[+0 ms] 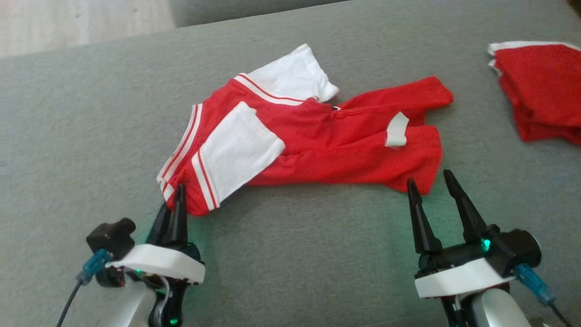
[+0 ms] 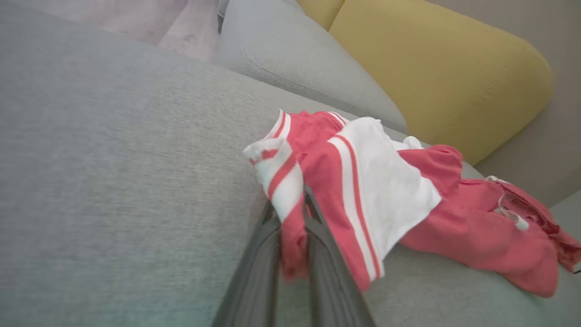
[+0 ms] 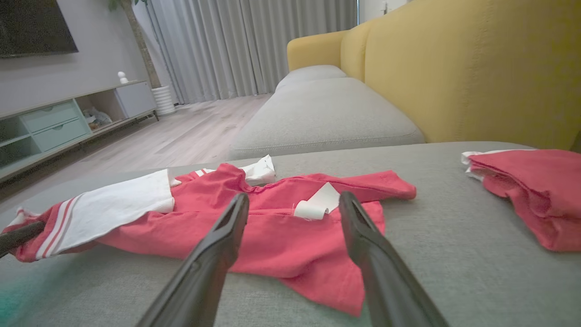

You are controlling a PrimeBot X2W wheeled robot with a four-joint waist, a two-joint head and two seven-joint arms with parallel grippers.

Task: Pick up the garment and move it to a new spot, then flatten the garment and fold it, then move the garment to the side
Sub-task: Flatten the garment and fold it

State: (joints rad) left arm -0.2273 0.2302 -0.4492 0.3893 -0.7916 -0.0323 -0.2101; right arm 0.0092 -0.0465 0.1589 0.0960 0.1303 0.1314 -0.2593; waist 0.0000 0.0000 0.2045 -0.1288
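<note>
Nearest the robot, the left gripper (image 1: 174,199) is pinched narrow on the garment's striped corner (image 2: 281,181), and a strip of red and white cloth shows between its fingers in the left wrist view. The right gripper (image 1: 429,177) stands wide with nothing in it, its tips just at the near edge of the red hem at the opposite end. Between and beyond them the garment (image 1: 317,141) lies crumpled across the grey seat cushion (image 1: 290,254). One white panel is doubled over the red body and another sticks out on the far side, so it looks far from flat. The left claw holds only a narrow strip of the trim, and I judge that a hard sideways pull to spread the cloth could slide that corner out. If the right claw closes where it is, it may catch several layers, or the cushion cover itself, and stretching would then lock the folds in rather than open them. Farther off to the right rests a folded red piece (image 1: 540,91), well apart from the garment, though a wide drag that way could disturb it. Behind everything rises the yellow backrest (image 3: 454,68).
</note>
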